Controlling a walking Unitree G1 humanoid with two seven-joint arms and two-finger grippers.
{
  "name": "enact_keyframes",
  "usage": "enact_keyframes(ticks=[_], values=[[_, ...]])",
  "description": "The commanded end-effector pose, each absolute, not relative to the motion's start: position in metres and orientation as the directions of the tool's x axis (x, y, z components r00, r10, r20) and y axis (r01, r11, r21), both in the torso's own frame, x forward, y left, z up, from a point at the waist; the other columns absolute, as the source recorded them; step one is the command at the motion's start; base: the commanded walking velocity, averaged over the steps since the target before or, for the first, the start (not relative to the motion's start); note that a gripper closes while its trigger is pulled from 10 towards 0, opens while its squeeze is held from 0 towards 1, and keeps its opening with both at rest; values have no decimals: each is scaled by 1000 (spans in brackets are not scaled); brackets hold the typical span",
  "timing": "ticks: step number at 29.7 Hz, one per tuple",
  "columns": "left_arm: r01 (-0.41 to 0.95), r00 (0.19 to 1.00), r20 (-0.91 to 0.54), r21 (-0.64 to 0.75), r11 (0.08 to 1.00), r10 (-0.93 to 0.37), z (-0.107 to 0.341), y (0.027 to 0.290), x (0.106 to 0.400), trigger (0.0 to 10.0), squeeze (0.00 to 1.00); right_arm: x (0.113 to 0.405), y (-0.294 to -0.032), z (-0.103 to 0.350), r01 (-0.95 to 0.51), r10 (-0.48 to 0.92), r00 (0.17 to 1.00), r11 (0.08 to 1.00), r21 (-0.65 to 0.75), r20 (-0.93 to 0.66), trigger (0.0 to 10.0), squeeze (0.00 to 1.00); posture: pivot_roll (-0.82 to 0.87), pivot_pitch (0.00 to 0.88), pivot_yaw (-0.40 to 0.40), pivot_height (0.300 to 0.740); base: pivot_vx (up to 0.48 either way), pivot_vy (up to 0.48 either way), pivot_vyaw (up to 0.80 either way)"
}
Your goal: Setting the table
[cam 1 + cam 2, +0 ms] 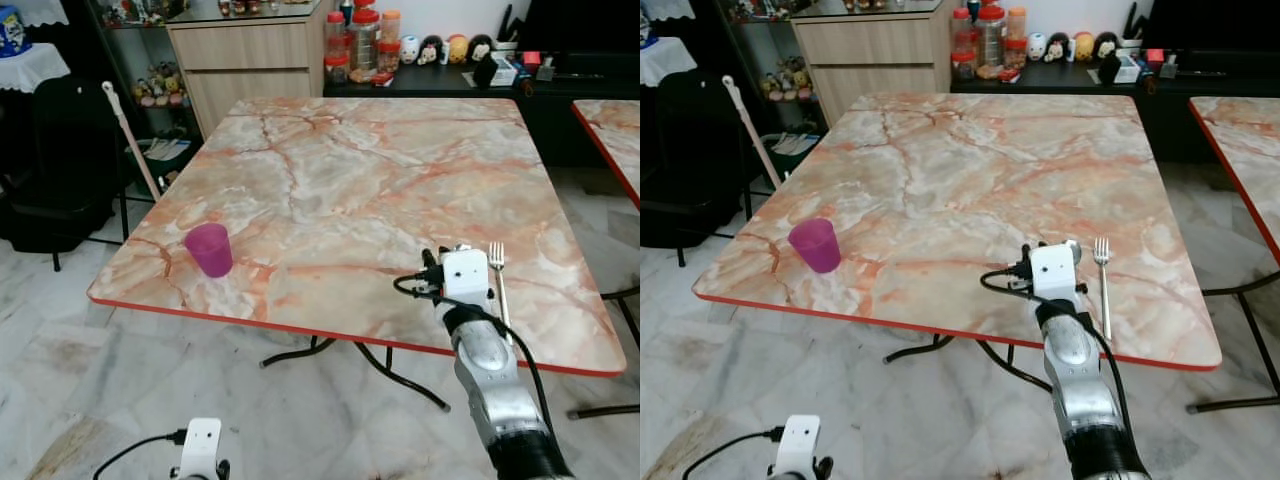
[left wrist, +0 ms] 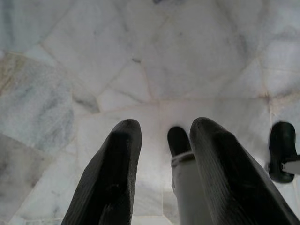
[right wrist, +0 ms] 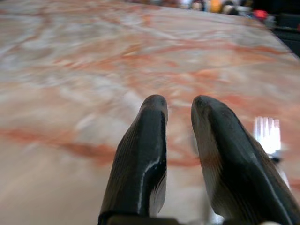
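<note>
Marble counter [image 1: 350, 170], fork [image 1: 499, 285] at its lower-right edge, purple cup [image 1: 209, 249] near its lower-left corner.

Your right hand [image 3: 179, 108] hovers low over the counter just beside the fork, at the lower right of the head view, its two black fingers slightly parted and holding nothing. The fork lies flat, tines pointing to the far side, close to the red edge: a sideways brush from the fingers or the wrist cable would likely push it off onto the floor. The cup stands upright near its own corner, well apart from the fork, and a careless reach could tip it. Your left hand [image 2: 161, 136] hangs idle over the floor tiles at the bottom left, fingers apart and empty.
</note>
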State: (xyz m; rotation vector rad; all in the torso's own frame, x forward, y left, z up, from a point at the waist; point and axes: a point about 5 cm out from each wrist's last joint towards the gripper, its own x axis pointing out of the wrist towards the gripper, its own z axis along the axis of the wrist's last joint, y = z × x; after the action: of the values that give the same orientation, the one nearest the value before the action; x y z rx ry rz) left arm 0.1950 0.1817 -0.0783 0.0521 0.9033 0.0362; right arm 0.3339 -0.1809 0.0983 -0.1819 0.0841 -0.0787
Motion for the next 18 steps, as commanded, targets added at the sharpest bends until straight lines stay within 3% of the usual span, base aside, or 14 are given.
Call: enact_keyframes(ticks=[1, 9, 10, 18], values=[[-10, 604, -795, 66, 998, 58, -80, 184, 191, 10000, 0, 337, -182, 95, 91, -110, 989, 981, -174, -102, 10000, 0, -85, 0, 93, 740, 0, 0, 0], [-3, 600, -798, 70, 998, 57, -81, 185, 189, 10000, 0, 350, -197, 103, 156, -173, 979, 975, -158, -104, 10000, 0, -71, 0, 95, 740, 0, 0, 0], [-1, 599, -799, 71, 997, 57, -81, 185, 188, 10000, 0, 351, -199, 105, 166, -180, 979, 977, -136, -98, 10000, 1000, -70, 0, 96, 740, 0, 0, 0], [7, 594, -803, 73, 997, 55, -82, 185, 187, 10000, 0, 355, -202, 100, 197, -210, 968, 975, -101, -140, 10000, 1000, -61, 0, 98, 740, 0, 0, 0]])
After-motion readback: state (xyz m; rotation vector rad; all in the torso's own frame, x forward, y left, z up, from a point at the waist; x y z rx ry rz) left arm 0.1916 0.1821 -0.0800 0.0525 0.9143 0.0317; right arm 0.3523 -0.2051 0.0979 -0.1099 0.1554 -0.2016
